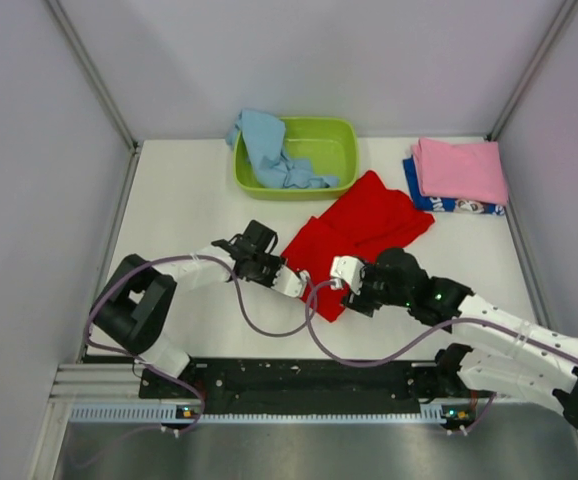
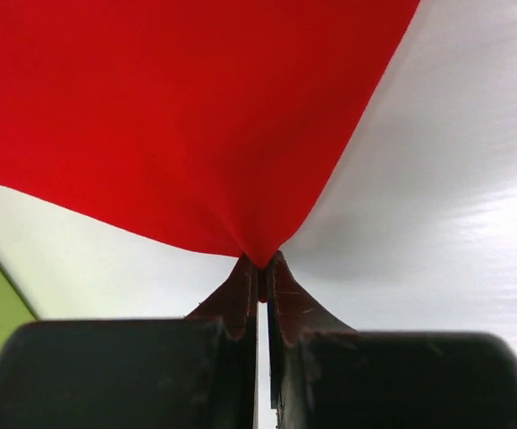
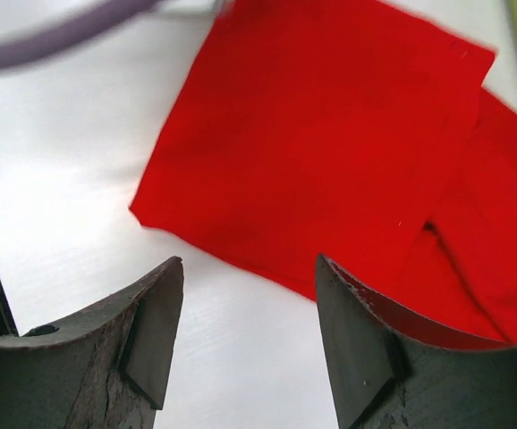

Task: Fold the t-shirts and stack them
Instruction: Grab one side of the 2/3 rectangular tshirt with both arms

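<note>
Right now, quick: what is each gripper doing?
Left gripper: shut, pinching an edge of the red t-shirt.
Right gripper: open, holding nothing.

Top view: high, from near edge, whole table [image 1: 194, 200]. Wrist views: close, low, along fingers [image 3: 357, 357]; all share red t-shirt [image 1: 369, 225].

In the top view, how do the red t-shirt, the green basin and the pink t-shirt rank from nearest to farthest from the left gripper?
1. red t-shirt, pinched by the left gripper, table centre.
2. green basin, straight behind, far edge.
3. pink t-shirt, far right corner.
</note>
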Tool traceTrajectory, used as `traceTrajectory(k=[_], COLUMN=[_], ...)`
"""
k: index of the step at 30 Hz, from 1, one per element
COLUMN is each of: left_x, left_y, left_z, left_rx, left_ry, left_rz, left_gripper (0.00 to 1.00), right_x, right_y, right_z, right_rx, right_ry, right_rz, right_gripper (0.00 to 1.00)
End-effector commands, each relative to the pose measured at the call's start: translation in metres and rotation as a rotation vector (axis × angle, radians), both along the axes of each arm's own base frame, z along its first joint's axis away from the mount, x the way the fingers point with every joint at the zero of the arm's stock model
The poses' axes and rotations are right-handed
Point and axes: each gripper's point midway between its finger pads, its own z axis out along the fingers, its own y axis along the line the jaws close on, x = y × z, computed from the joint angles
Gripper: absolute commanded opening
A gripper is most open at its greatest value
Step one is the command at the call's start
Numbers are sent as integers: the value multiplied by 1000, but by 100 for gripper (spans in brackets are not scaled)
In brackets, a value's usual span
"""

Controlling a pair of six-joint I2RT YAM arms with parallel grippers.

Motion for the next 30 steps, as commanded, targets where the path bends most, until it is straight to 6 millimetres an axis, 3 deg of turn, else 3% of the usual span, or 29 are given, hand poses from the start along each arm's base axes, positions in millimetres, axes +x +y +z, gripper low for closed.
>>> traceTrajectory(k=[1, 6, 10, 13, 17, 24, 26, 30], left_x=[-38, -83, -116, -130, -137, -136, -136, -141], left_y=[28, 45, 45, 46, 49, 46, 45, 47], left_z=[-2, 2, 8, 10, 11, 13, 13, 11], left_rx=[70, 92, 64, 54, 51, 45, 47, 56], left_ry=[99, 282, 417, 463, 465, 462, 464, 480], left_rz=[43, 136, 165, 173, 173, 181, 178, 179], left_gripper=[0, 0, 0, 0, 0, 0, 0, 0], right_x=[-14, -68, -74, -89, -118, -141, -152, -151], right_y=[-19, 17, 42, 63, 71, 91, 94, 93], right_z=[-26, -47, -54, -61, -92, -92, -97, -114], right_rx=[-267, -265, -277, -290, -402, -345, -330, -372], right_ry=[15, 0, -64, -59, -31, 59, 122, 158], right_rz=[64, 274, 270, 307, 416, 468, 481, 431], right_gripper=[59, 60, 60, 60, 59, 59, 59, 57])
